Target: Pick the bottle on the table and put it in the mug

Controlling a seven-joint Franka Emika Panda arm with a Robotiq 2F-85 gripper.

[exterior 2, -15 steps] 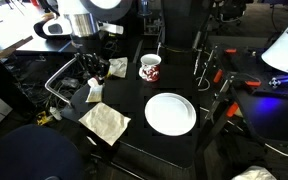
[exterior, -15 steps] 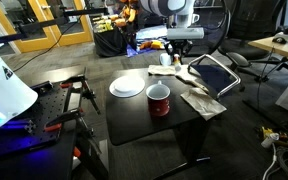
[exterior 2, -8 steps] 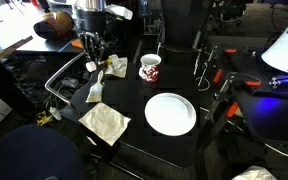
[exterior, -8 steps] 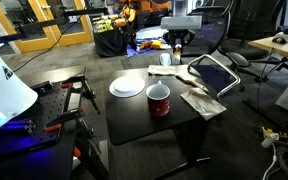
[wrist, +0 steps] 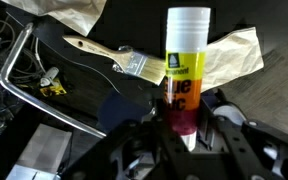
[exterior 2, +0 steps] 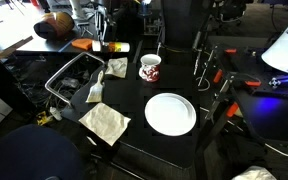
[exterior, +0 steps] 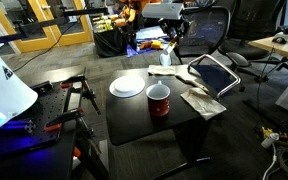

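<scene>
My gripper (wrist: pixel 185 133) is shut on the bottle, a slim bottle with a white cap and a yellow-to-red label, gripped at its lower end. In an exterior view the bottle (exterior 2: pixel 102 46) lies level, high above the table's far left corner, under the gripper (exterior 2: pixel 106 30). In an exterior view the gripper (exterior: pixel 173 32) hangs beyond the table's far edge. The red mug (exterior: pixel 158 99) (exterior 2: pixel 150 68) stands upright on the black table (exterior: pixel 144 122) (exterior 2: pixel 134 95), well apart from the gripper.
A white plate (exterior: pixel 127 86) (exterior 2: pixel 171 113) lies next to the mug. Crumpled papers (exterior 2: pixel 104 122) (wrist: pixel 229 55) and a paintbrush (wrist: pixel 109 60) lie at the table's edge. A metal chair armrest (exterior: pixel 214 72) overhangs it. Red-handled tools (exterior 2: pixel 219 75) stand on the neighbouring bench.
My gripper has risen from the table's edge by the papers, carrying the bottle up and away from the tabletop. The mug and plate have not moved.
</scene>
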